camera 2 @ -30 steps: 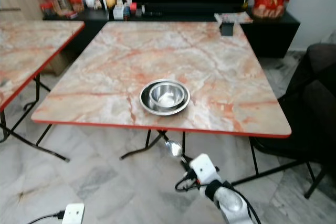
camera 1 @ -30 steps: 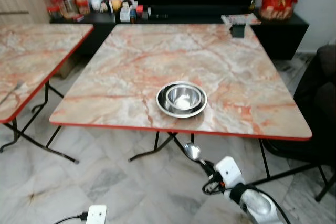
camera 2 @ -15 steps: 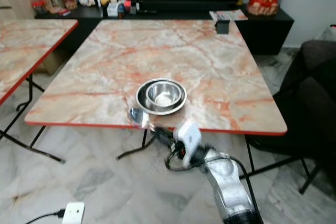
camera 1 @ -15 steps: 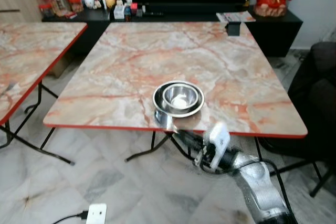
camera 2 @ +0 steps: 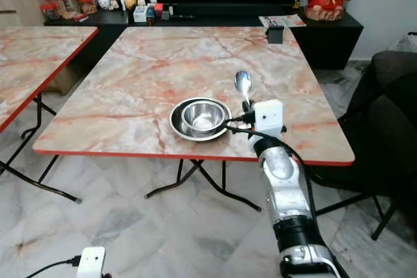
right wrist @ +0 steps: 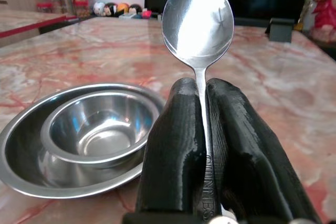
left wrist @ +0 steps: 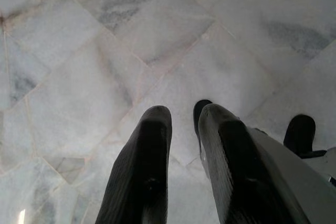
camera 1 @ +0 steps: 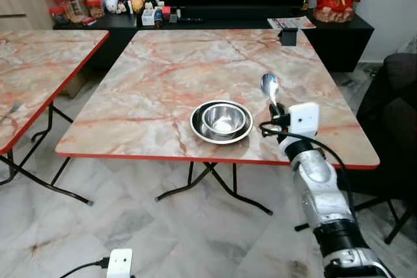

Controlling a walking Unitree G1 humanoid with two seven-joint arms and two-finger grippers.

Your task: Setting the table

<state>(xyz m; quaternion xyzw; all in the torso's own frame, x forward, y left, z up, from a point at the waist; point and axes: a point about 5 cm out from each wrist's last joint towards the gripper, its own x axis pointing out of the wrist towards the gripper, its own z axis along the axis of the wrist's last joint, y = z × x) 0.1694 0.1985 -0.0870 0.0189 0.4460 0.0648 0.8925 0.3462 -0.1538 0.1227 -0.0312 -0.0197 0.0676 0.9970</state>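
Our right gripper (camera 1: 275,110) clamps a steel spoon (camera 1: 270,87) by its handle, right of frame centre. The spoon's long axis points up-frame, bowl end away from us. The nested steel bowls (camera 1: 221,122) sit just left of it on the marble table (camera 1: 163,76); our left gripper (left wrist: 181,145), fingers nearly together and empty, hangs over the floor.

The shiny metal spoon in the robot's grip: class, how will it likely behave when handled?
The shiny metal spoon probably stays stiff, since it stands straight above the right end effector. Its polished handle looks slippery, so it may slide between the black fingers. It seems light, held by its thin handle alone.
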